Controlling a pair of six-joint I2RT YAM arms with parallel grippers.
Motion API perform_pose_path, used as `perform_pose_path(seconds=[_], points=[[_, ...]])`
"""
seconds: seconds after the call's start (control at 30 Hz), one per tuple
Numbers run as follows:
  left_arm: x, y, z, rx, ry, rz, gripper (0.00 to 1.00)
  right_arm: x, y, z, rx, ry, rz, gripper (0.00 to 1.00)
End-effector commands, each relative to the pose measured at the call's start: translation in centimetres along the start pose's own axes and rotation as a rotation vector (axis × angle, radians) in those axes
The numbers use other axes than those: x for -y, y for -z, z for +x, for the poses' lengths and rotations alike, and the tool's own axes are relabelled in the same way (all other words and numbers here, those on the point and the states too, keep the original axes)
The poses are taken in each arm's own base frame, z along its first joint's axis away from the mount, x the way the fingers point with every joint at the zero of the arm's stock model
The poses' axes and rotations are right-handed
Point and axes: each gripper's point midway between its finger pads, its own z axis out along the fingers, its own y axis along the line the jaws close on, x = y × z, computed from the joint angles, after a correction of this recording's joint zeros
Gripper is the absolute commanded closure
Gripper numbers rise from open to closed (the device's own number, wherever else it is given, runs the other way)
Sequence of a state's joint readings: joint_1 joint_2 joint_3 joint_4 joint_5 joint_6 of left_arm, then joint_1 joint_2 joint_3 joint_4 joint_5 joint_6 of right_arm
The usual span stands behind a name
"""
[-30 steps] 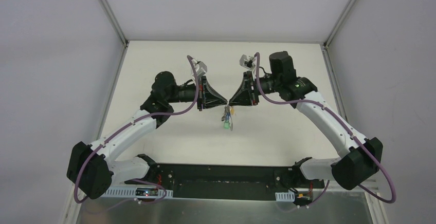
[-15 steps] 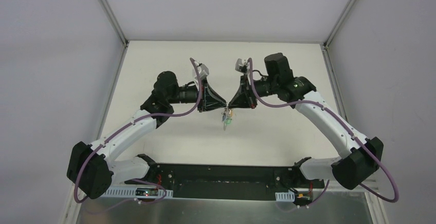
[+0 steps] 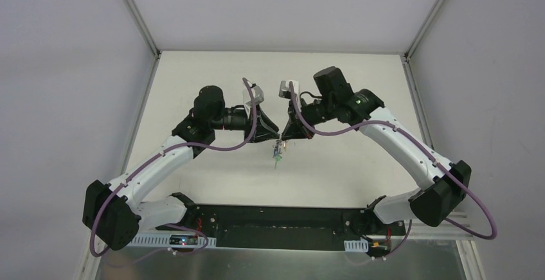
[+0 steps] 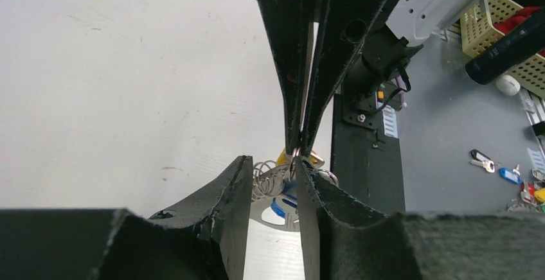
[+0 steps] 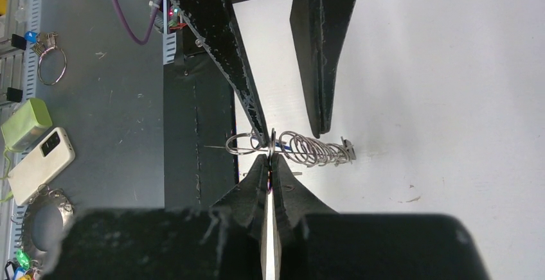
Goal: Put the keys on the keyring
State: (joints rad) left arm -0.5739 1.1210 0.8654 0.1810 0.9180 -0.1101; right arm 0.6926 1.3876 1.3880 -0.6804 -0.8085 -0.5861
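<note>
On the left, the left arm's black fingers (image 4: 236,183) stand part open, with a plain gap between the tips. Small silver wire split rings (image 5: 312,151) sit in that gap. We cannot tell whether either tip grips them or only touches. In the middle, over the white desk (image 3: 334,171), the pale grey-silver oval keyring (image 3: 278,148) hangs where the two arms meet. Tiny silver keys with coloured plastic heads (image 4: 280,207) dangle below it; we can pick out blue, yellow and green. On the right, the right arm's black fingers (image 5: 270,167) are pressed together on a thin metal edge, which we take to be the keyring seen edge-on. We judge the bunch to be light, hard and slippery. The loop should be stiff enough to hold by its rim, but the keys swing loosely and may twist out of line. We would therefore hold a key by its plastic head and the keyring by a bare stretch of the loop, away from its opening. Compared with a second ago, the meeting point has moved left and nearer the bases. Both wrists have rolled, so the fingers show narrower from above, the two wrist cameras are closer together, and the bunch has moved with them.
</note>
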Motion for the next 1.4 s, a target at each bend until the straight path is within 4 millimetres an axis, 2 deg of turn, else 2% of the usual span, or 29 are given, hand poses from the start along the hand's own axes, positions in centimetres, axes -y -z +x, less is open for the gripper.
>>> perform_pose_path(seconds=[0.0, 0.43, 0.63, 0.97, 1.1, 1.37], points=[[1.1, 0.4, -1.8, 0.033, -0.096, 0.059, 0.70, -0.3, 0.4, -1.5, 0.015, 0.049, 0.001, 1.00], [1.9, 0.3, -1.2, 0.013, -0.087, 0.112, 0.80, -0.4, 0.1, -2.0, 0.030, 0.032, -0.022, 1.00], [2.1, 0.1, -0.9, 0.002, -0.079, 0.126, 1.00, -0.4, 0.1, -2.1, 0.034, 0.030, -0.018, 1.00], [1.8, 0.0, -0.8, 0.004, -0.047, 0.095, 1.00, -0.4, 0.2, -2.4, 0.050, 0.016, -0.016, 1.00], [1.7, 0.2, -1.5, 0.032, -0.031, 0.065, 1.00, 0.0, 0.5, -2.3, 0.067, 0.006, -0.004, 1.00], [1.4, 0.4, -3.7, 0.113, 0.022, 0.044, 1.00, 0.6, 1.8, -2.1, 0.141, -0.062, -0.006, 0.77]])
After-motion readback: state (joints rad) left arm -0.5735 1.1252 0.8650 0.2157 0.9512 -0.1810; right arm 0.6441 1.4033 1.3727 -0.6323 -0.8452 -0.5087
